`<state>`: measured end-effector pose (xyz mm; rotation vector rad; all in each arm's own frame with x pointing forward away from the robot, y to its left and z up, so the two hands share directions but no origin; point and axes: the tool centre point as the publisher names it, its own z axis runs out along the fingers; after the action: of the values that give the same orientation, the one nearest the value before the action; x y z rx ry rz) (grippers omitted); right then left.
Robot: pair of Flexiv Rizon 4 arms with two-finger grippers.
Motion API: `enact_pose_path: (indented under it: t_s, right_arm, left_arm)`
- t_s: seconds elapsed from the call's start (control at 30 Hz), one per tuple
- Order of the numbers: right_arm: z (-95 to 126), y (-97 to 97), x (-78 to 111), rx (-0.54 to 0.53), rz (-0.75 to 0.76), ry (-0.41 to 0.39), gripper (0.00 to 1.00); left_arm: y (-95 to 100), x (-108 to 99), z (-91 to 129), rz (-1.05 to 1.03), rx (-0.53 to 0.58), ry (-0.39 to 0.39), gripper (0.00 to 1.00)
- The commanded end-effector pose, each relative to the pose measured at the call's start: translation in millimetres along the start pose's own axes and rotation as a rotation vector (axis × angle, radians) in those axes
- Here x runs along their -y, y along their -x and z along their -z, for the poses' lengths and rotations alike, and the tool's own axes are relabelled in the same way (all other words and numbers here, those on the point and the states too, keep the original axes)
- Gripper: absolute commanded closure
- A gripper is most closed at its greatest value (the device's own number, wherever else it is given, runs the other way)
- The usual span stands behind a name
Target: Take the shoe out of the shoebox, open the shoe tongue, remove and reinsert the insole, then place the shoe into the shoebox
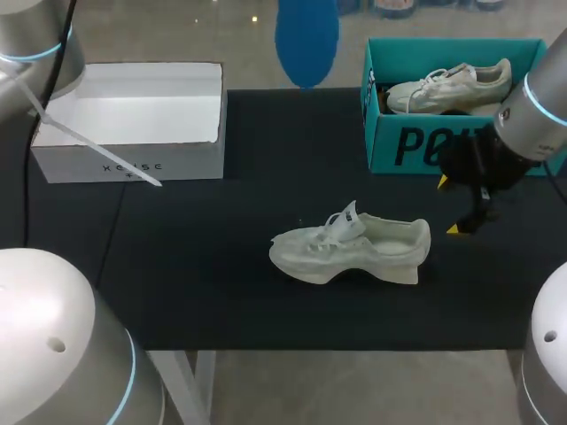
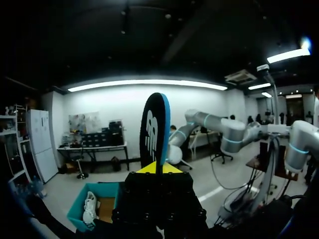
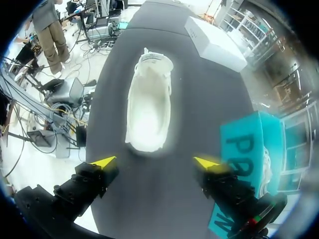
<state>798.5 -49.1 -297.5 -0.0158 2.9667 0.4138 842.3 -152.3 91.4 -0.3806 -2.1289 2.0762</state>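
Left end effector: clamped on one end of the blue insole. The rest of it stands free above the tips, high off the worktop.
Right end effector: fingers wide apart and holding nothing. It hangs just behind the heel of the shoe, not touching it.
Shoe: upright on its sole mid-worktop, toe toward my left side, laces and tongue raised.
Boxes: white box open at far left. Teal box at far right with a second shoe inside.
Step, my judgement: the insole is out and reinsertion comes next.
Risk, slip: my grip is on one end only, so the insole may twist or drop once its tip meets the shoe's collar.
Risk, shove: nothing steadies the shoe, so a push from the insole could slide or tip it.
Risk, jam: the tongue could fold inward and the insole could buckle short of the toe.
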Motion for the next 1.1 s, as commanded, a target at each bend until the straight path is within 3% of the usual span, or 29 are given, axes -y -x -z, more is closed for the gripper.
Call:
enact_pose_path:
  t_s: [0.03,0.37,0.6,0.87,1.1]
  right_arm:
    - [-1.0,2.2,-4.6,0.01,0.007,-0.01,0.0]
    - [-9.5,9.5,-42.6,0.022,0.001,-0.013,0.0]
    - [-23.2,8.3,-62.0,0.029,-0.024,0.033,0.0]
    - [-48.0,5.4,-77.4,0.033,0.001,0.055,0.0]
    - [-67.8,17.3,-80.7,0.045,0.028,0.051,0.0]
  left_arm:
    - [3.4,0.7,-0.1,0.0,-0.009,0.002,1.0]
    - [3.4,0.7,-0.1,0.0,-0.009,0.002,1.0]
    - [3.4,0.7,-0.1,0.0,-0.009,0.002,1.0]
    - [3.4,0.7,-0.1,0.0,-0.009,0.002,1.0]
    - [3.4,0.7,-0.1,0.0,-0.009,0.002,1.0]
